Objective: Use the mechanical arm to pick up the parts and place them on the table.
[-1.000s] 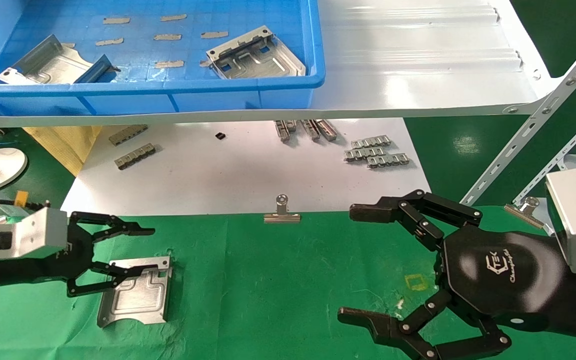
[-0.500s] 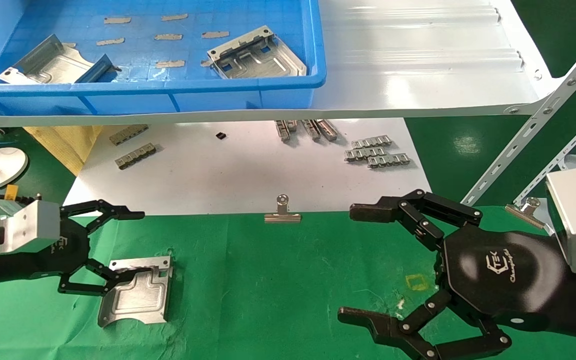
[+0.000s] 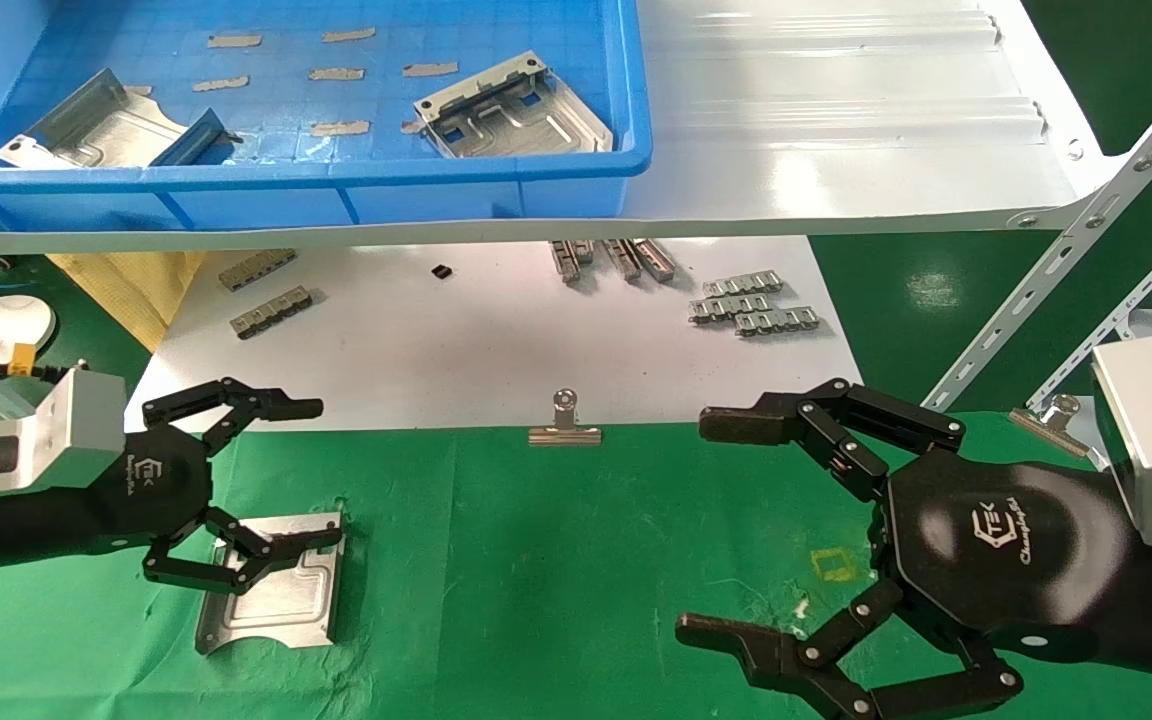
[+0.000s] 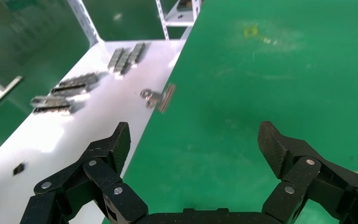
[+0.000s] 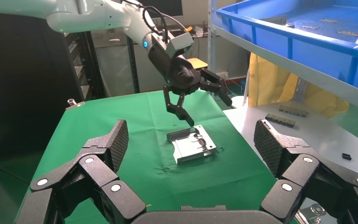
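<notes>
Lying flat on the green cloth worktop (image 3: 556,560), over on the left side: one silvery stamped part (image 3: 274,590), embossed channels facing up, concave-cut edge toward the near side, folded rim with square holes on the far side. Hovering right above it with fingers spread wide, not touching by the look of the right wrist view: left claw (image 3: 266,480). Sitting up in the blue tray (image 3: 336,180): two more parts, one at left (image 3: 101,125) propped at a tilt, one at right (image 3: 514,110).
</notes>
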`<state>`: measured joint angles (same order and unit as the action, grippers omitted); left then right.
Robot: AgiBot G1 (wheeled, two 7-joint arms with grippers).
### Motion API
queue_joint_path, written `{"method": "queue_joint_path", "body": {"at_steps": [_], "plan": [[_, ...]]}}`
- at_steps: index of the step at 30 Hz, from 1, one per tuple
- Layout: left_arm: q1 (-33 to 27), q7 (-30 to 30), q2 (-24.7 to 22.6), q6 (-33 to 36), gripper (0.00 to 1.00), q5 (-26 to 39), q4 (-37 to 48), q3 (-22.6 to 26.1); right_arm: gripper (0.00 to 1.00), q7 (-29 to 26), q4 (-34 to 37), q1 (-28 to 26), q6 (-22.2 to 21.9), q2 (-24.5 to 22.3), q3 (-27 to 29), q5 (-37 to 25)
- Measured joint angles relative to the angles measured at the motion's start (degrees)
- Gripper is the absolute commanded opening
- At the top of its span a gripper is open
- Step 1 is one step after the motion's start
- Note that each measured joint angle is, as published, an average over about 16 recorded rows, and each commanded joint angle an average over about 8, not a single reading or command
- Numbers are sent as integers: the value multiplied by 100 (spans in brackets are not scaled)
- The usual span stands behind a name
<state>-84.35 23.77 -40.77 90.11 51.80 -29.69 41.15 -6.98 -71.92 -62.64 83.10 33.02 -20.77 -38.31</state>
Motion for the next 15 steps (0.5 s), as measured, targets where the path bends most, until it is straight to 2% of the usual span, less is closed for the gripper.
{"method": "queue_joint_path", "body": {"at_steps": [15], "plan": [[760, -1152, 192, -147, 100, -332, -1465, -839, 100, 0, 0, 0, 0, 0, 0, 0]]}}
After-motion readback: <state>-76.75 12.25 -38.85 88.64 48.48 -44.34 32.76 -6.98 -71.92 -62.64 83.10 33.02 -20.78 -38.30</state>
